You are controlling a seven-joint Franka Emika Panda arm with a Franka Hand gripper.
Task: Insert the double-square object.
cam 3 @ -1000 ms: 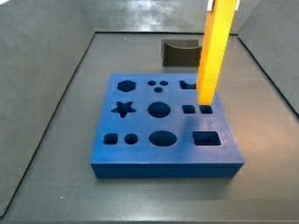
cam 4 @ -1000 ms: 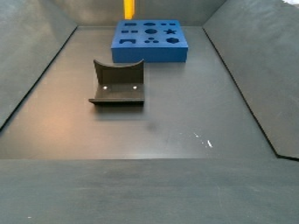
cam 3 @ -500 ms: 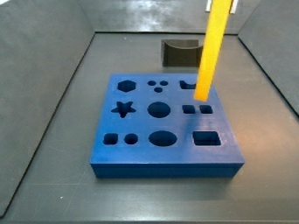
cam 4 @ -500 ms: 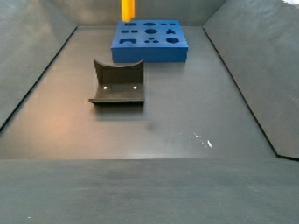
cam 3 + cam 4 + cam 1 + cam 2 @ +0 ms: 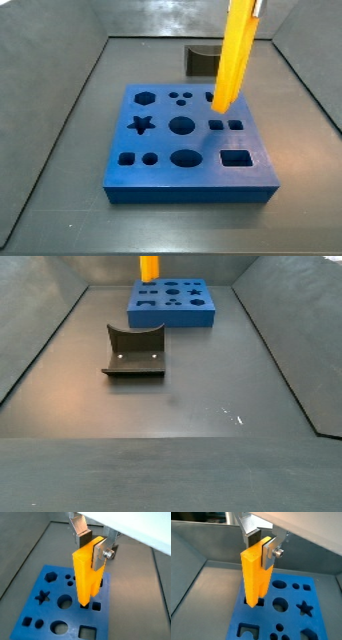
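My gripper (image 5: pixel 90 543) is shut on the upper end of the double-square object (image 5: pixel 85 577), a long yellow-orange bar that hangs upright. Both wrist views show the silver fingers (image 5: pixel 271 549) clamped on it (image 5: pixel 254 577). In a side view the bar (image 5: pixel 235 55) has its lower end a little above the blue block (image 5: pixel 187 145), just behind the double-square hole (image 5: pixel 225 125). The gripper itself is cut off by the top edge there. In a side view only the bar's lower tip (image 5: pixel 148 266) shows above the block (image 5: pixel 171 303).
The blue block (image 5: pixel 53 607) has several other shaped holes: star, circles, square, arch. The dark fixture (image 5: pixel 135 351) stands on the grey floor away from the block, and also shows behind it (image 5: pixel 203 58). Sloped grey walls enclose the floor.
The bar's lower end was at the double-square hole one second ago. It has since drifted slightly back from the hole, still held in the gripper.
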